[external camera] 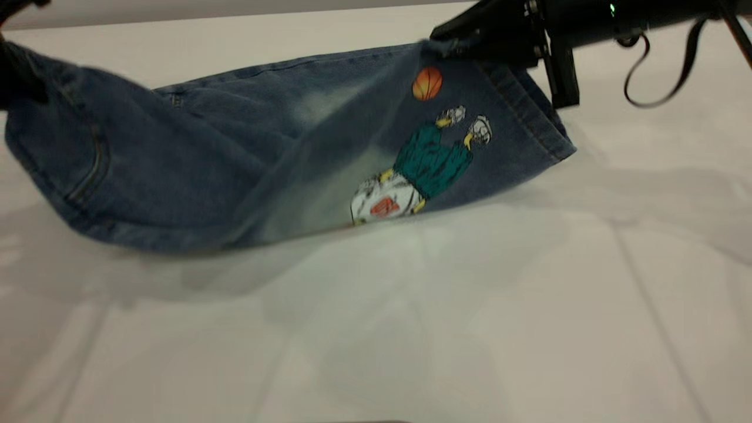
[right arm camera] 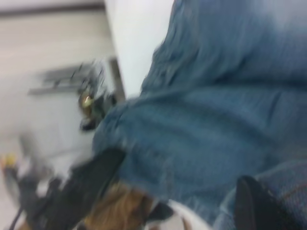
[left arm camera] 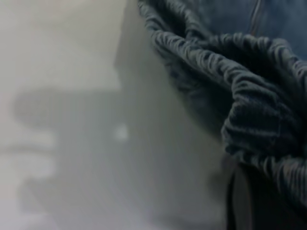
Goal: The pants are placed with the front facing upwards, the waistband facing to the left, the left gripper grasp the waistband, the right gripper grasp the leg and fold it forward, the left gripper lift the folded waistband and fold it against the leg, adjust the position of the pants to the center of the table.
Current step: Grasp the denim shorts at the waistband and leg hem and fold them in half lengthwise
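Right end effector (external camera: 440, 44): jaws pinched on the hem corner of the leg (external camera: 435, 147), the printed one with the figure in green shorts and orange basketball; it holds that corner raised above the surface (external camera: 529, 305). Its black cable loops off the arm on the side away from the pants (external camera: 264, 153). Left end effector (external camera: 17, 76): only a dark mass shows at the waistband (left arm camera: 249, 96) end of the pants in the exterior view, with the denim bunched up against it; the left wrist view shows the ruched elastic band hanging close to the camera with a dark finger below it, so it appears clamped on the waistband, though the jaws themselves are not plainly seen. Outward from both holds: the pants hang between the two end effectors like a sling, both ends up, the middle sagging to touch or nearly touch the surface, printed leg facing the exterior camera, a pocket seam visible near the waistband end. Judgement on progress: both grasps made, the forward lengthwise fold in mid-carry, not laid down. Left to do: set the fold flat, bring waistband over against the leg, then shift the bundle to the centre of the surface. No fold is finished yet.
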